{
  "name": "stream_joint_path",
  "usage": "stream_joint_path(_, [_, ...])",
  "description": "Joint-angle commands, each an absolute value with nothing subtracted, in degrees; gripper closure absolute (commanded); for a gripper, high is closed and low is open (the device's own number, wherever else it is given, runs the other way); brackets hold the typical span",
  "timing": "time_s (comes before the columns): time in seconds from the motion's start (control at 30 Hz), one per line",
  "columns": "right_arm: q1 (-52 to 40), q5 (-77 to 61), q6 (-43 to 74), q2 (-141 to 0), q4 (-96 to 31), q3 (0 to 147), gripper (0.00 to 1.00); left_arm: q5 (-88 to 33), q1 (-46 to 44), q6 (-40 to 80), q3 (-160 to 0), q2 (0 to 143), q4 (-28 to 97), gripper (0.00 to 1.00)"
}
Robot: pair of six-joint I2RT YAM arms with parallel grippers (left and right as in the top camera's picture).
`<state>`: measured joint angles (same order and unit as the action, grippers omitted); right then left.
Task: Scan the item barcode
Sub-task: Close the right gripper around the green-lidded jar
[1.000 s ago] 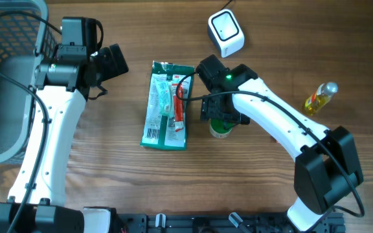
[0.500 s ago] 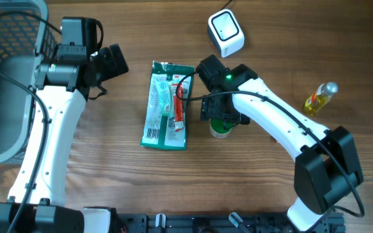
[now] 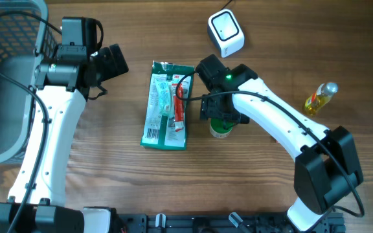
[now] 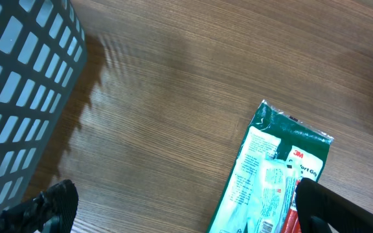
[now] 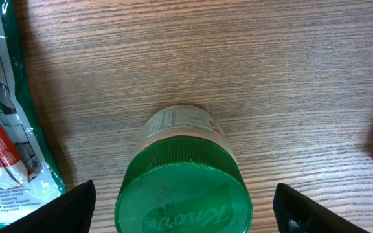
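While the right gripper (image 3: 218, 116) (image 5: 183, 217) hangs over the small clear plastic jar with a green screw lid (image 3: 220, 129) (image 5: 181, 188), its jaws stand wide apart. In the right wrist view one finger (image 5: 76, 207) sits on each side of the lid with bare wood showing in both gaps, so nothing is gripped. Jar is upright on the brown wooden table (image 3: 109, 162), mid-table, just right of the flat green plastic packet with a white label and a red strip (image 3: 166, 107) (image 4: 271, 175), close but not touching. White boxy scanner (image 3: 226, 32) sits at the far edge, beyond the jar and apart from it. Left gripper (image 3: 114, 59) (image 4: 190, 208) is spread fully as well, holding nothing, over bare wood between the grey mesh basket (image 3: 5, 71) (image 4: 18, 90) and the packet's far left corner. Packet lies flat, long axis front to back; a barcode-like block shows at its near left corner, too small to read. Small yellow bottle with a clear cap (image 3: 320, 98) stands upright at the right side, well apart from the rest.
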<state>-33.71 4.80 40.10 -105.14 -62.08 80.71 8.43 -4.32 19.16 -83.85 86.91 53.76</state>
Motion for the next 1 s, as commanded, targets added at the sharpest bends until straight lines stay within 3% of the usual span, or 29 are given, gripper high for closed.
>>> stream_joint_path(0.0, [-33.9, 6.0, 40.9, -106.5, -62.0, 80.1, 0.12, 7.9, -4.0, 18.4, -84.3, 87.1, 53.6, 0.0])
stream_joint_path(0.97, [-33.9, 4.6, 40.9, -106.5, -62.5, 79.9, 0.12, 7.9, -4.0, 18.4, -84.3, 87.1, 53.6, 0.0])
